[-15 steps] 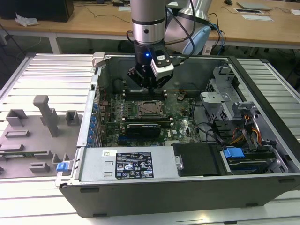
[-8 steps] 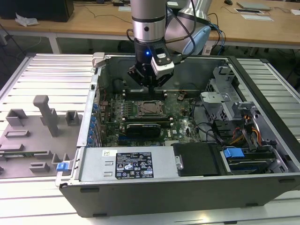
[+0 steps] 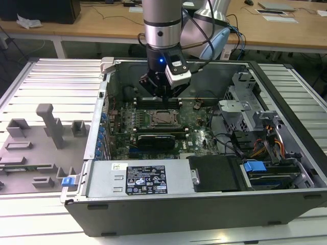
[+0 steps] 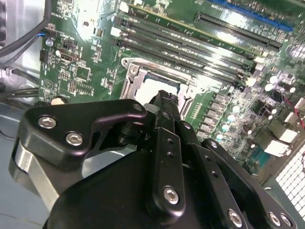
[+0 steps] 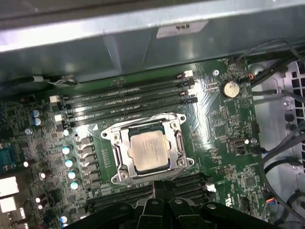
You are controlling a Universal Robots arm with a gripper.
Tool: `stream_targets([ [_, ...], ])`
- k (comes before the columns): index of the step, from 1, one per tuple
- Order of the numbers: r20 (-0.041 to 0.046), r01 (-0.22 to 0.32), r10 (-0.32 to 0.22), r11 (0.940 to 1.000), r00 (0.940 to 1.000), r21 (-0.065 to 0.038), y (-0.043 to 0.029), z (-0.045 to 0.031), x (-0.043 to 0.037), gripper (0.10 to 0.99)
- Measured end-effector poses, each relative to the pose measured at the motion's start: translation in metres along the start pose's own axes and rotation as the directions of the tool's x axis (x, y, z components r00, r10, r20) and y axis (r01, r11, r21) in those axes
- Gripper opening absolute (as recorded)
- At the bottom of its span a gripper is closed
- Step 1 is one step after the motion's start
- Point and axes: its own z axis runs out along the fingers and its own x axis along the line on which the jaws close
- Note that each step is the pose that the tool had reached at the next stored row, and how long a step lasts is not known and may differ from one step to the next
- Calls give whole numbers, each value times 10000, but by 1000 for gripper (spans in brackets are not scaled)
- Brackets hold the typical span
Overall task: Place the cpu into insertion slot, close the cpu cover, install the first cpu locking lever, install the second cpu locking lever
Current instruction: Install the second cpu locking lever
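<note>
Silver arm (image 3: pixel 162 20), black screwed gripper (image 4: pixel 164 107)

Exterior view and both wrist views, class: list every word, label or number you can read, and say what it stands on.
No text can be read for certain.
Black label on the grey power-supply box: print too small.
White sticker on the case wall: blurred.
Top of the cpu: markings too faint.
</note>
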Motion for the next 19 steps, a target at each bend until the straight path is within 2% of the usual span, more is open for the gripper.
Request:
stream_targets([
  [3, -1, 0, 0, 10000, 10000, 2, -44, 14, -6, 106],
  [5, -3, -1, 1, 10000, 10000, -5, -75, 62, -3, 106],
  [11, -28, -4, 3, 10000, 10000, -37, -107, 187, 41, 106],
  [19, -60, -9, 9, 9999, 10000, -101, -128, 281, 80, 106],
])
